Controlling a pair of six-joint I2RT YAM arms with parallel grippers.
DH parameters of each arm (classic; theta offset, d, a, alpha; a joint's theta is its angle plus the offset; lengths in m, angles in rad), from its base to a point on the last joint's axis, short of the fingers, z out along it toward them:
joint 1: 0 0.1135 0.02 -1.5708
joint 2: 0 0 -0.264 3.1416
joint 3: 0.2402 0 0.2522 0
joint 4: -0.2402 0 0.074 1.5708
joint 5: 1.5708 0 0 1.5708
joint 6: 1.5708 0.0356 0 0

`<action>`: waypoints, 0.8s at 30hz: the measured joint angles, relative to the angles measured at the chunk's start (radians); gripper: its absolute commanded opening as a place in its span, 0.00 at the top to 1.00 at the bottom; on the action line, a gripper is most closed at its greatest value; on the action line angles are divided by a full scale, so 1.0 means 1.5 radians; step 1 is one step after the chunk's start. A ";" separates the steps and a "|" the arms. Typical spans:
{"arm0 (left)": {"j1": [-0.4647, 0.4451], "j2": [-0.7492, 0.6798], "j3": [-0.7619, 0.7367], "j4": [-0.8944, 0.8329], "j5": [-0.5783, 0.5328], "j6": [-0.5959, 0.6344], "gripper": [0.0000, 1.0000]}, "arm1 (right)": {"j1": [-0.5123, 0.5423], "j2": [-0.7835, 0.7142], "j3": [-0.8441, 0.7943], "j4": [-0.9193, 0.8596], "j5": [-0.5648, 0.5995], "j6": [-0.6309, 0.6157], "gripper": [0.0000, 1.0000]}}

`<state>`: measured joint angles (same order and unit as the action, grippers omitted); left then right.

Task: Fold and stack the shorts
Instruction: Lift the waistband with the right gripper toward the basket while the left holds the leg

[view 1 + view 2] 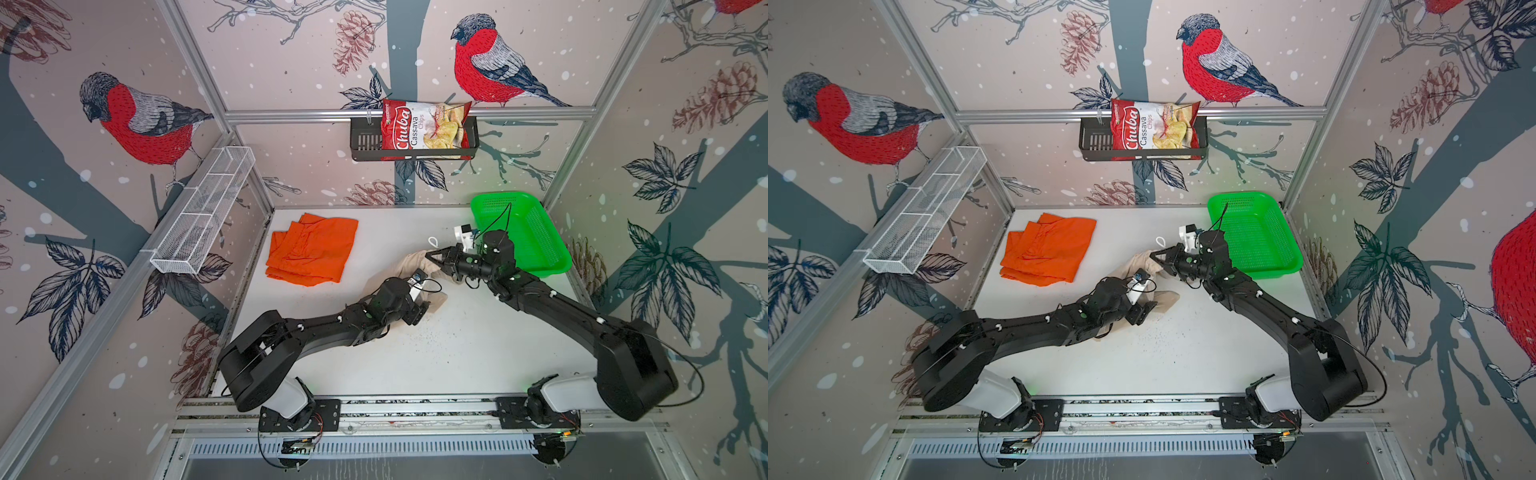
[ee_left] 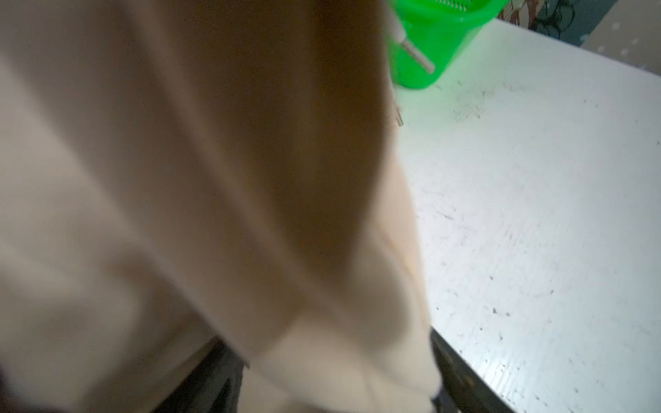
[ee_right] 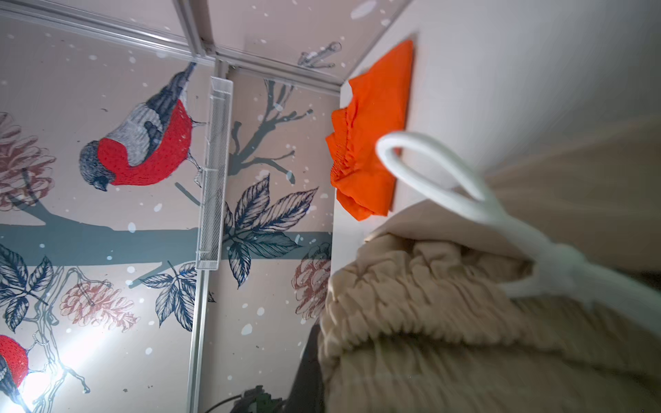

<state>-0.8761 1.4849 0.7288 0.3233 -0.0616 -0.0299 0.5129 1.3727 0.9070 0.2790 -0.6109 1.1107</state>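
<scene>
Alt text, seen from my own bases at 6 o'clock: a white, speckled table (image 1: 457,357) stretches away from me. Just past its middle, my left gripper (image 1: 420,311) has its jaws apart, and a blurred fold of the beige shorts (image 1: 409,265) lies loose between its dark fingers (image 2: 458,375). The beige cloth is bunched and runs from there towards 1 o'clock, where my right gripper (image 1: 432,255) is pinched closed on the gathered waistband. A white drawstring loop (image 1: 433,241) pokes out just beyond those fingertips. Farther off, at 11 o'clock on the table, the orange shorts (image 1: 311,249) lie folded flat, well apart from the beige pair. A green mesh basket (image 1: 540,241) sits in the 1 o'clock corner. On the far wall at 12 o'clock, a red chips bag (image 1: 424,129) stands in a black rack (image 1: 365,141)
</scene>
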 measured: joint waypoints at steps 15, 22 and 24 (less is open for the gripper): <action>0.016 -0.139 -0.036 0.150 -0.179 -0.028 0.21 | 0.070 -0.048 0.277 -0.140 0.162 -0.151 0.99; 0.046 -0.120 -0.043 0.184 -0.142 -0.029 0.20 | 0.093 -0.051 0.355 -0.184 0.184 -0.208 1.00; 0.046 -0.109 -0.043 0.196 -0.133 -0.029 0.20 | 0.096 -0.051 0.372 -0.194 0.192 -0.220 1.00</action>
<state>-0.8066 1.3212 0.6647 0.6178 -0.2611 -0.0734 0.6575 1.2961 1.4654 -0.0116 -0.3237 0.7811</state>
